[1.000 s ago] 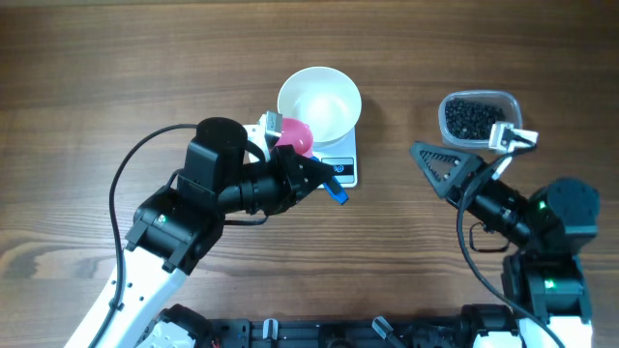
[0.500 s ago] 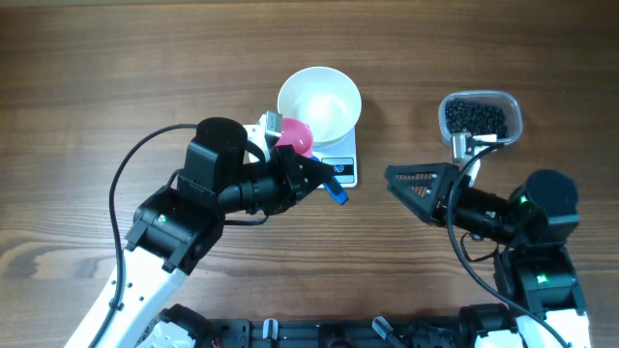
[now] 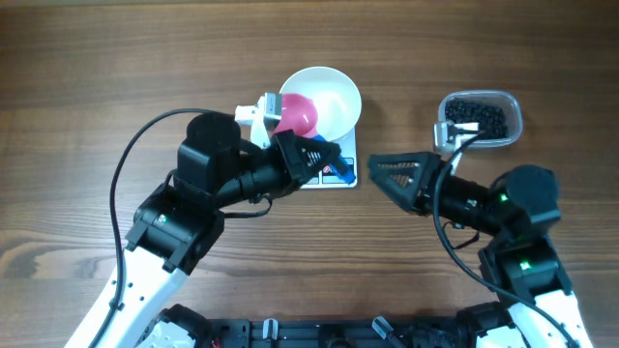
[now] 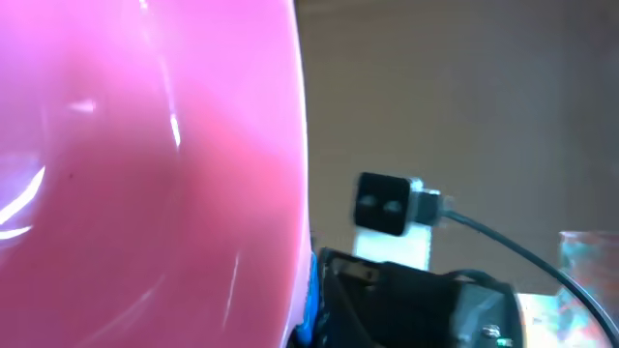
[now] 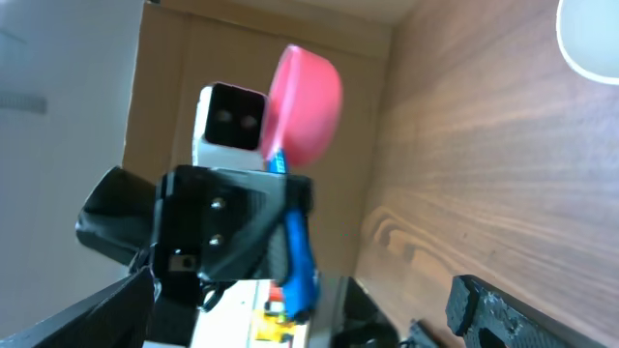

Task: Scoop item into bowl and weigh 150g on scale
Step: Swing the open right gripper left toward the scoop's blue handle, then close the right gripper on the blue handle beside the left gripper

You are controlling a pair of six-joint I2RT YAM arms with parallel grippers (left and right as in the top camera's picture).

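Left hand point(image 3: 308, 155) gripping pink scoop point(image 3: 298, 113) over bowl point(image 3: 334, 101) rim, right hand point(image 3: 406, 147) spread wide

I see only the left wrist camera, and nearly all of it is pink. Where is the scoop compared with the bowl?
Observer: From overhead, the pink scoop overlaps the left rim of the white bowl.
Operator: Does the bowl hold any beads?
Observer: No, from overhead its inside looks bare and white.
Operator: And where is the right hand?
Observer: The right hand is open and holds nothing, just to the right of the scale.
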